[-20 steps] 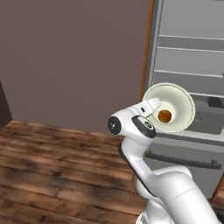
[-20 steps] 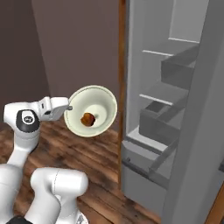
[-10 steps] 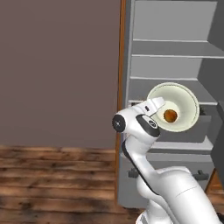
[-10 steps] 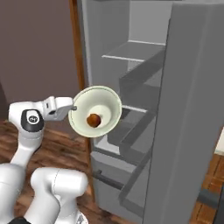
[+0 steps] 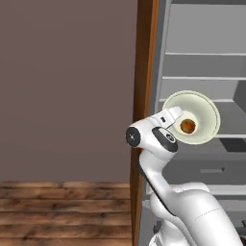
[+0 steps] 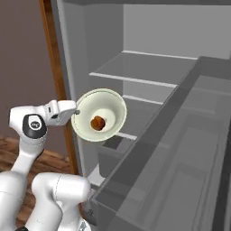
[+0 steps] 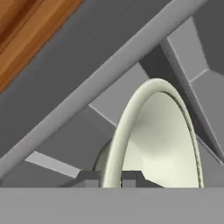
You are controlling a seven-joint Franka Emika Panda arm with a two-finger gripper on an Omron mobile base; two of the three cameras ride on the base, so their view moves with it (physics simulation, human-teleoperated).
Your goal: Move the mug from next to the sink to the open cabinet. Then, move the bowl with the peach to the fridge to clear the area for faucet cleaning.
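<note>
I've got my gripper (image 7: 110, 177) clamped tight on the rim of the bowl (image 6: 106, 108), one finger either side of that thin edge, and the peach (image 6: 97, 122) is sitting down in the middle of it, just ahead of my fingers. Right beyond the bowl is the fridge (image 6: 149, 58), standing open, grey shelves straight in front of me and a drawer lower down past my wrist.

Here's what worries me. I'm holding by the rim alone, so the whole bowl hangs off a narrow pinch, and I judge it could pivot or slip if I swing hard. In the base views the bowl's mouth faces the cameras, so it looks tipped. Any more tilt and that peach may roll out over the edge onto the wooden floor (image 5: 57, 211) well below my hand. The brown side edge of the fridge is just beside my wrist on the left base view; clip that, or catch a shelf lip with the far rim going in, and the bowl could twist out of my grip.

Labels, brands, writing? Nothing readable on the bowl, the fridge or anything near my hand.
</note>
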